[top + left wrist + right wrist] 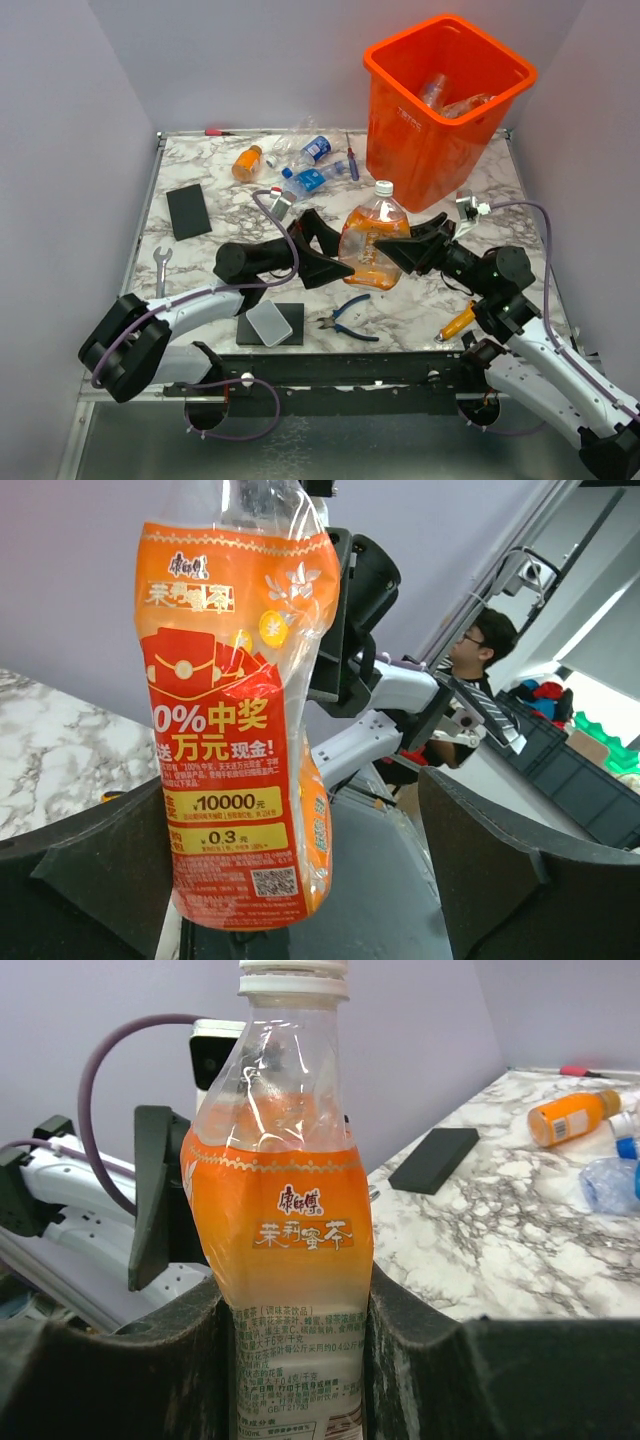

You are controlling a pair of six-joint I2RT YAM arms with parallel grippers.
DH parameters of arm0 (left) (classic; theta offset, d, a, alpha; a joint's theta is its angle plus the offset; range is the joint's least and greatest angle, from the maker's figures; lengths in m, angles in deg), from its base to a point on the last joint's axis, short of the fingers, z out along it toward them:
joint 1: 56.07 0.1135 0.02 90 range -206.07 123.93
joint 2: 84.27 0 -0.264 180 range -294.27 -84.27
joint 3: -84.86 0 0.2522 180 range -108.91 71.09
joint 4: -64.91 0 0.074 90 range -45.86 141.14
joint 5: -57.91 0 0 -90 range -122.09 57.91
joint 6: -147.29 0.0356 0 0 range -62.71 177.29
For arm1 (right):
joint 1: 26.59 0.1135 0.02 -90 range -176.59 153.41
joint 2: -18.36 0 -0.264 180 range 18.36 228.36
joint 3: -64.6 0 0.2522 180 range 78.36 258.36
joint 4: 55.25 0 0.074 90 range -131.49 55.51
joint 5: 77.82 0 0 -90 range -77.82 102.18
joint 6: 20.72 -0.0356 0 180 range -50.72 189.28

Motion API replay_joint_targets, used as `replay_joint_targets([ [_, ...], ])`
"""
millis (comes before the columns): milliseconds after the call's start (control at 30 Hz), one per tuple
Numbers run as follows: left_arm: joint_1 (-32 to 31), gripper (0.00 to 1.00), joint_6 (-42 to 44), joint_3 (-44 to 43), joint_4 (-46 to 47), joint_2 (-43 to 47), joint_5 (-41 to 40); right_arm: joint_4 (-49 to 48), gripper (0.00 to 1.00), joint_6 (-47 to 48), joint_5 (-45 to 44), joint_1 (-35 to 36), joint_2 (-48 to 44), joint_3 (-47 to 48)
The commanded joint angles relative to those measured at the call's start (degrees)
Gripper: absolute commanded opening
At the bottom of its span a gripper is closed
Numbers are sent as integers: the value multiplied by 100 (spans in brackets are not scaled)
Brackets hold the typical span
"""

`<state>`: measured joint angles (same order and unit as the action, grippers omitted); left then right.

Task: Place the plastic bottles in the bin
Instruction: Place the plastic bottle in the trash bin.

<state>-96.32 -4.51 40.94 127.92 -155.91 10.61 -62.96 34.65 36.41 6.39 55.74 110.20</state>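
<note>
- Held bottle (372, 240): a drink bottle with a white cap and an orange label is standing upright above the front middle of the worktop (200, 290), between the two grippers. Its clear upper part is showing above the label in the right wrist view.
- Right gripper (295, 1380): it is clamping the held bottle around the middle of its body. Both fingers (450, 1370) are pressing against the sides of the label, and the jaws are standing only as far apart as the bottle is wide.
- Left gripper (300, 900): it is standing wide open and gripping nothing. One finger (520, 880) is sitting well clear of the held bottle. The frames do not settle whether the opposite finger (90, 880) is touching the label.
- Bin (420, 150): the tall orange bin is sitting at the far right of the worktop, just behind the held bottle. Crushed clear bottles (455, 100) are lying inside it.
- Loose bottles: a small orange bottle (246, 162) and two blue-labelled bottles (305, 180) are lying at the far middle of the worktop, left of the bin.
- Tools: blue-handled pliers (352, 318) are lying near the front edge, just in front of the held bottle. An orange-handled screwdriver (457, 322) is lying beside the right arm, a wrench (161, 268) is lying near the left edge, and a black pad (187, 211) is lying behind the wrench.
</note>
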Motion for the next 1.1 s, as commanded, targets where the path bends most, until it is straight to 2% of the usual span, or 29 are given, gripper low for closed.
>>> replay_joint_targets([
  [0, -246, 88, -486, -158, 760, -289, 438, -822, 29, -299, 154, -1, 127, -89],
  [100, -288, 79, -472, -140, 768, -421, 412, -920, 29, -376, 377, 3, 216, -16],
  [233, -292, 50, -389, -118, 762, -467, 311, -497, 34, -260, 503, 4, 220, 188],
  [267, -295, 43, -324, -103, 739, -453, 285, -254, 39, -189, 498, -3, 212, 289],
  [367, -297, 27, 30, -57, 380, -320, 210, 634, 73, 89, 422, -1, 159, 651],
  [433, -288, 22, 482, -52, -237, -148, 184, 1195, 85, 248, 283, 3, 64, 939],
  [500, -275, 18, 1140, -107, -1143, 114, 133, 1755, 91, 449, 107, 5, -47, 1252],
  [633, -286, 14, 3328, -452, -4002, 809, -568, 2822, 95, 856, -259, 1, -101, 2026],
  [733, -372, 13, 4611, -497, -5122, 1256, -1565, 3389, 95, 1071, -640, 5, 115, 2649],
  [900, -481, 11, 5726, -172, -5394, 1937, -2934, 4348, 91, 1281, -1194, 3, 997, 3766],
  [1067, -566, 10, 6038, 116, -5339, 2215, -3524, 4355, 87, 1159, -994, 4, 1617, 4110],
])
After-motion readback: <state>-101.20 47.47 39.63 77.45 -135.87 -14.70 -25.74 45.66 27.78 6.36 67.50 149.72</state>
